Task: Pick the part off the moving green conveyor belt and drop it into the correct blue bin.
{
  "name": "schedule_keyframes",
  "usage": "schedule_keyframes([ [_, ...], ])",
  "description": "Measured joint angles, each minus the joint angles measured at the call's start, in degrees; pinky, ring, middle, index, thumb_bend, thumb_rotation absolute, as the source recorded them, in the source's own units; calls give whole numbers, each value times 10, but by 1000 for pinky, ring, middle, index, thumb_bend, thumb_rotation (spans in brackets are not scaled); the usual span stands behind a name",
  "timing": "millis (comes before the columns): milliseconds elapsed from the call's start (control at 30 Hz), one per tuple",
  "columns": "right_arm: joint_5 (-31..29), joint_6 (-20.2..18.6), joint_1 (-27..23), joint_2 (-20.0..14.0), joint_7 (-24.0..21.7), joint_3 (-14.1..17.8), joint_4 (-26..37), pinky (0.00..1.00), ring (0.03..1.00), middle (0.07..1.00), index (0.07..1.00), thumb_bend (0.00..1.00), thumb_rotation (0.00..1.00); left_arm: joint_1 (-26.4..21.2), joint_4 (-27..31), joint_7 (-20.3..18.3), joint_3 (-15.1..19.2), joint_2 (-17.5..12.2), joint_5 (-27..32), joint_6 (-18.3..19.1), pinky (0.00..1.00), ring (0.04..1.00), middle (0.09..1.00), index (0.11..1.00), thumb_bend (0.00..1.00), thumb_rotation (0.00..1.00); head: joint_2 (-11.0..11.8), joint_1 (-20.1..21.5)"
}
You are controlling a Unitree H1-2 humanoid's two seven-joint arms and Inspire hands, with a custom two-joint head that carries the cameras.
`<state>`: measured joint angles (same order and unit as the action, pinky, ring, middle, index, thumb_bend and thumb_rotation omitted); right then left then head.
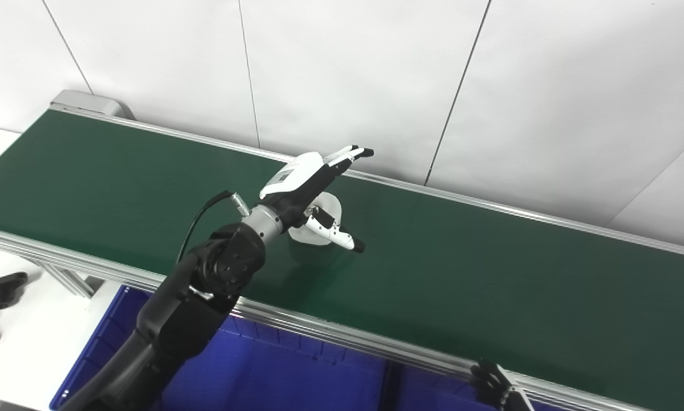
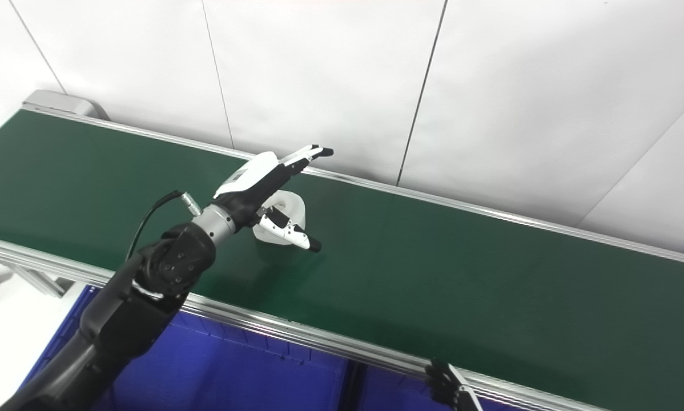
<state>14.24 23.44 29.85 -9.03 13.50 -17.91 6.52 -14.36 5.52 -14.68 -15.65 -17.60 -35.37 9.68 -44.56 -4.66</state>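
left hand (image 1: 313, 188) reaching over the green conveyor belt (image 1: 490, 274), fingers (image 1: 350, 154) extended and held together toward the far rail, thumb (image 1: 336, 231) splayed out below them toward the near side; nothing is gripped. the part (image 1: 326, 224), a white rounded piece whose exact form is partly hidden by the palm, lies on the belt directly under the hand, in the gap between fingers and thumb. whether the hand touches it cannot be told from either view. the right hand (image 1: 493, 385) shows only as dark fingertips at the bottom edge beside the near rail; its state cannot be told. the blue bin (image 1: 296, 377) sits below the near rail, with a dark divider (image 1: 389, 382) marking a second compartment to the right; which compartment is the correct one is not shown

step in hand, as judged: closing on the part. since the belt carries the piece along, a good grasp likely calls for lowering the palm until fingers and thumb straddle it, then closing both sides together so neither pushes it away. a smooth rounded piece may squirt out of a shallow pinch, so a deeper wrap seems safer. lifting clear of the near rail before swinging toward the bin should avoid knocking the part loose
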Motion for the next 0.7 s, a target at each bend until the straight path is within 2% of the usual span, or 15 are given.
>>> schedule_keyframes([
  [233, 0, 0, -9, -20, 37, -22, 0, 703, 748, 795, 827, 705, 233, -33, -54, -6, -39, -3, -76, 5, 1000, 1000, 991, 884, 937, 100, 5, -4],
  [267, -1, 0, -10, -24, 42, -27, 0, 704, 751, 798, 829, 702, 230, -39, -61, -6, -45, -4, -83, 5, 1000, 1000, 990, 878, 941, 97, 13, -10],
  [367, -1, 0, -12, -38, 57, -41, 0, 693, 751, 804, 834, 698, 245, -48, -90, -6, -55, -3, -101, 4, 1000, 1000, 980, 859, 954, 79, 16, -12],
  [467, 0, 0, -13, -48, 73, -48, -1, 691, 750, 803, 834, 706, 253, -51, -118, -3, -68, -3, -113, -1, 991, 985, 959, 837, 925, 31, 19, -13],
  [533, 0, 0, -14, -51, 81, -50, -1, 684, 743, 799, 833, 714, 268, -52, -144, 7, -74, -2, -112, -16, 893, 897, 911, 823, 877, 6, 22, -16],
  [567, -1, 0, -14, -52, 86, -51, -1, 683, 741, 797, 831, 716, 273, -52, -157, 22, -73, 1, -109, -29, 745, 824, 872, 815, 830, 1, 24, -17],
  [600, -1, 0, -14, -53, 90, -52, -1, 683, 741, 797, 831, 716, 273, -54, -167, 31, -70, 3, -100, -38, 745, 824, 872, 815, 830, 1, 24, -17],
  [633, -1, 0, -15, -53, 94, -54, -1, 682, 740, 797, 831, 717, 278, -56, -172, 34, -68, 4, -93, -45, 635, 764, 845, 807, 798, 0, 24, -18],
  [667, -1, 0, -15, -54, 96, -56, -1, 681, 740, 797, 831, 717, 280, -58, -176, 37, -67, 6, -86, -50, 598, 743, 836, 804, 787, 0, 24, -18],
  [700, -1, 0, -15, -54, 97, -56, -1, 680, 741, 798, 832, 717, 288, -58, -180, 42, -68, 8, -82, -53, 533, 668, 799, 776, 749, 0, 24, -18],
])
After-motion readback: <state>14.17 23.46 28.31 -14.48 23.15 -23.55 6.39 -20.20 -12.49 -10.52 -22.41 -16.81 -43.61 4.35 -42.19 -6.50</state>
